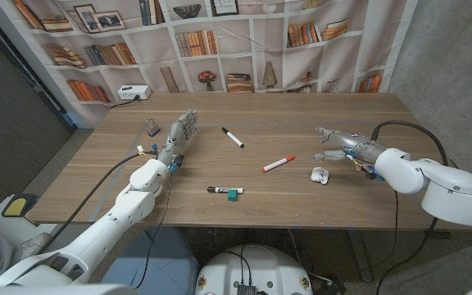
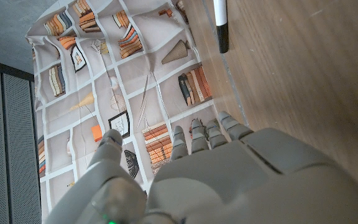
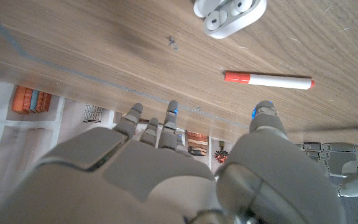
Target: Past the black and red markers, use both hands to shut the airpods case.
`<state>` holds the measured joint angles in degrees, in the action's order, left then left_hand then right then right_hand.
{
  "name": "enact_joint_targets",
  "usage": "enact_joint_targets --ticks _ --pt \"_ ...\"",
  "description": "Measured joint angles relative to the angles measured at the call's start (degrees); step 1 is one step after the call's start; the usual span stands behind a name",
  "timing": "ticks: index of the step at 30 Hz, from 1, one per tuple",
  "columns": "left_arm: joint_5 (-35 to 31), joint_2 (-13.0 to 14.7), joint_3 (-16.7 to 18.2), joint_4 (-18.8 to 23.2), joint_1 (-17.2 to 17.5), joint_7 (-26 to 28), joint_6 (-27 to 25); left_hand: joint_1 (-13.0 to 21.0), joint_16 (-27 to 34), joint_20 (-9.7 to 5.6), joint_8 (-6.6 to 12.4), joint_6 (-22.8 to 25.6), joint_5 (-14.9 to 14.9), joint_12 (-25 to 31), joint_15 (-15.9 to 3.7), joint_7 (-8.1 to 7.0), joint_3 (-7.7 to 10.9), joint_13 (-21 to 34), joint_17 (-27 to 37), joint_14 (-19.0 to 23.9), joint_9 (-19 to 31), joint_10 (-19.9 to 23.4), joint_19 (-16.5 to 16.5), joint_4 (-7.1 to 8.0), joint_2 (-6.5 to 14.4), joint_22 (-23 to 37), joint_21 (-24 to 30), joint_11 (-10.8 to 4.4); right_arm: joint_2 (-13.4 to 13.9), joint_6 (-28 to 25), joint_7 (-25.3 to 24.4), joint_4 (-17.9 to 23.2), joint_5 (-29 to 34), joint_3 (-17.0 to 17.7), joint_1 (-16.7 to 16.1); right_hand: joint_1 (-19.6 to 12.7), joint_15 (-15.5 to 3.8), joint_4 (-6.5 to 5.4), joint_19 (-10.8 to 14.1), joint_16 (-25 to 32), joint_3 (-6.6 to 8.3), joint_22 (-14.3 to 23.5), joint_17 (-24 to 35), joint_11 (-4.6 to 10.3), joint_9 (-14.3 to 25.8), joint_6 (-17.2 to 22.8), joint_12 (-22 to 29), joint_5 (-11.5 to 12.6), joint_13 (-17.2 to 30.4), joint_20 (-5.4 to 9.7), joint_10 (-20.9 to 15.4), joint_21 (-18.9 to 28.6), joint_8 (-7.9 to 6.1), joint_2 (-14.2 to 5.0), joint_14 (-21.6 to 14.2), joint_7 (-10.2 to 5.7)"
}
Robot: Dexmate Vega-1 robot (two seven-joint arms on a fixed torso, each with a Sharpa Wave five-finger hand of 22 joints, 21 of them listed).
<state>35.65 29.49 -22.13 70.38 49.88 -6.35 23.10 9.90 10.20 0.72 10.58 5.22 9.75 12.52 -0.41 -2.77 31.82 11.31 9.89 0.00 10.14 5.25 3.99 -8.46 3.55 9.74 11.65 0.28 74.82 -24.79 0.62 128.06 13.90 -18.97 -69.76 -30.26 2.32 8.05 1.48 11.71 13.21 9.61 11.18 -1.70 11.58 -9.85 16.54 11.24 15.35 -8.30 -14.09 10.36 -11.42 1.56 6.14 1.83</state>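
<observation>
The white airpods case [image 1: 319, 174] lies open on the table's right half, its lid tipped back and the earbuds showing [image 3: 229, 12]. My right hand [image 1: 338, 143] hovers just behind it with fingers spread, holding nothing; its back fills the lower part of the right wrist view [image 3: 166, 174]. A red marker [image 1: 279, 164] [image 3: 269, 80] lies left of the case, and a black marker [image 1: 233, 138] [image 2: 221, 25] lies farther back toward the middle. Over the table's left side my left hand [image 1: 179, 135] [image 2: 197, 180] is raised, fingers apart and empty.
A marker with a small green block beside it lies near the front edge at the middle. A small padlock stands just left of my left hand. A white power strip [image 1: 133, 93] sits at the back left, before a bookshelf-print backdrop.
</observation>
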Motion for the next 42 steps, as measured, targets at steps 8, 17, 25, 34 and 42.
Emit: enact_joint_targets --ticks 8,17,25,34,42 --pt "-0.1 0.0 0.0 -0.1 0.4 -0.1 0.7 0.0 0.0 0.00 0.00 0.0 0.0 0.2 0.00 0.00 0.00 0.0 0.0 0.0 0.0 0.2 0.0 0.00 0.0 0.0 0.0 0.24 0.4 -1.5 -0.2 0.6 1.2 -1.3 0.0 -0.3 -0.25 0.00 0.0 0.0 0.00 0.0 0.0 -0.21 0.0 0.0 0.0 0.0 0.1 0.01 -0.2 0.0 0.50 0.30 -0.3 0.00" --pt "0.0 0.2 0.3 0.4 1.1 0.2 1.0 0.2 0.0 0.00 0.00 0.3 0.0 0.2 0.00 0.31 0.00 0.0 0.0 0.0 0.0 0.4 0.0 0.01 0.2 0.0 0.0 0.02 0.4 -2.6 0.3 1.2 4.1 -3.4 1.0 -0.8 0.11 0.00 0.1 0.5 0.00 0.0 0.0 0.20 0.0 0.0 0.2 0.0 0.6 -0.73 -0.6 0.2 1.09 0.30 -1.4 0.01" --pt "0.1 0.5 0.5 1.0 1.6 0.6 1.0 0.4 0.0 0.00 0.00 0.4 0.0 0.2 0.00 0.20 0.01 0.0 0.0 0.0 0.0 0.7 0.0 0.01 0.4 0.0 -0.3 0.33 0.3 -4.1 1.7 1.8 7.2 -5.2 1.9 -0.8 0.85 0.00 0.6 0.8 0.00 0.0 0.0 -0.32 0.0 0.1 0.8 0.0 0.7 -1.23 -2.2 0.2 1.00 0.40 -2.6 0.76" --pt "0.1 0.7 0.5 1.7 2.0 0.8 0.8 0.4 0.0 0.00 0.00 0.4 0.0 0.2 0.00 0.20 0.01 0.0 0.0 0.0 0.0 0.7 0.0 0.01 0.4 0.0 -0.3 0.33 -0.5 -6.8 6.4 3.2 13.4 -8.3 4.2 -1.2 0.42 0.00 1.4 1.3 0.00 0.0 0.0 -0.30 0.0 -0.1 1.6 0.0 1.0 -1.54 -4.2 0.5 0.59 0.30 -3.8 1.99" --pt "0.1 0.7 0.5 2.0 2.3 1.1 0.5 0.4 0.0 0.00 0.00 0.4 0.0 0.2 -0.22 0.20 0.01 0.0 0.0 0.2 0.0 0.7 0.0 0.01 0.4 0.0 -0.3 0.33 -1.6 -8.4 11.5 4.1 19.4 -11.0 6.5 -1.7 0.48 0.25 1.7 1.6 0.25 0.0 0.0 -0.88 0.0 0.0 2.5 0.2 1.1 -1.22 -6.2 0.5 0.38 0.38 -5.2 2.49"
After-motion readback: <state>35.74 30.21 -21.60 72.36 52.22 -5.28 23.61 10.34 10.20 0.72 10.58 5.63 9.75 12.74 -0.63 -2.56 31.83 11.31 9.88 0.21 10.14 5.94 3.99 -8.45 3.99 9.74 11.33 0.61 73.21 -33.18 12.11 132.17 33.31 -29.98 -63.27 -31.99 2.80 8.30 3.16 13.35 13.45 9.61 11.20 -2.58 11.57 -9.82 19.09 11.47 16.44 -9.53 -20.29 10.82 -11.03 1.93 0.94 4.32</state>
